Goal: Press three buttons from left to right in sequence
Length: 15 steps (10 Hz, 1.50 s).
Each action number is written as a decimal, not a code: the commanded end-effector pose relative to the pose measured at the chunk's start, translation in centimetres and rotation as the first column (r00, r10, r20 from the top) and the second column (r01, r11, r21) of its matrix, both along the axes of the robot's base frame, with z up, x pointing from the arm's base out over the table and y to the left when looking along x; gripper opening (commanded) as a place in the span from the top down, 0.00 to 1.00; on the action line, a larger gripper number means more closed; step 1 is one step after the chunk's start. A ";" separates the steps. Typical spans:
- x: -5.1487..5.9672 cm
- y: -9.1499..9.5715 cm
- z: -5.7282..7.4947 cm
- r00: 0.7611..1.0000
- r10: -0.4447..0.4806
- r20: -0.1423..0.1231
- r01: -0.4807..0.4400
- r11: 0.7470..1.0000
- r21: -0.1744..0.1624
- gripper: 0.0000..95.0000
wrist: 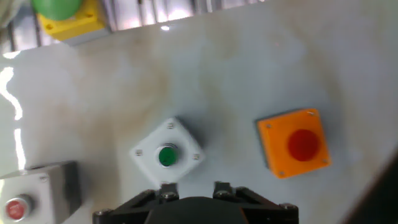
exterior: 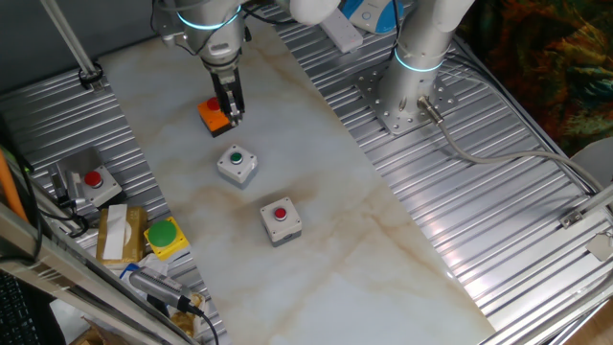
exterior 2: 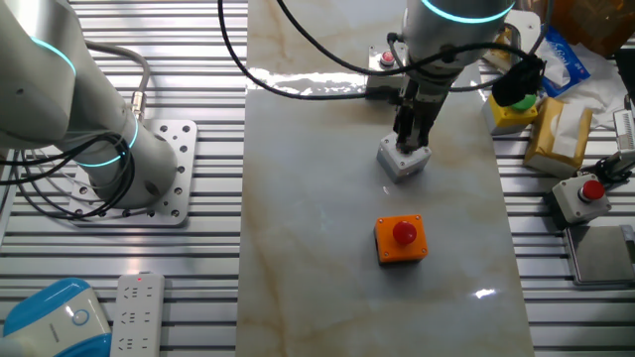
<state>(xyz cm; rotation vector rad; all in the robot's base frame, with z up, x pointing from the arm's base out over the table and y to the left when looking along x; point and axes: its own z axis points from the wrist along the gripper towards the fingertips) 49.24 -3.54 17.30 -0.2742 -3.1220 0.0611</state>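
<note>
The three buttons stand in a row on the marble tabletop. They are an orange box with red button [exterior: 215, 115] [exterior 2: 401, 239] [wrist: 297, 145], a grey box with green button [exterior: 236, 163] [exterior 2: 405, 162] [wrist: 166, 155], and a grey box with red button [exterior: 280, 218] [wrist: 25, 198]. My gripper [exterior: 230, 115] [exterior 2: 409, 144] points straight down above the row. It overlaps the orange box in one fixed view and the green-button box in the other. Both fixed views show the fingertips clearly. The hand view shows the hand's two fingers at the bottom edge.
A yellow box with a large green button [exterior: 166, 236] [exterior 2: 516, 99] [wrist: 65, 15] and a cabled grey red-button box [exterior: 93, 180] [exterior 2: 585, 195] sit on the ribbed metal beside the marble. A second robot arm's base [exterior: 414, 67] [exterior 2: 109, 159] stands on the other side.
</note>
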 end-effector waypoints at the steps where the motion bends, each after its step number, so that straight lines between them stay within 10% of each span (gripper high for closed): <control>1: -1.2 -5.4 -1.3 0.992 0.129 0.006 -0.129 0.991 -0.043 1.00; 8: -1.1 -9.4 -5.5 0.993 0.118 0.014 -0.117 0.992 -0.050 1.00; 15: -1.1 -11.7 -3.8 0.992 0.126 0.028 -0.127 0.992 0.008 1.00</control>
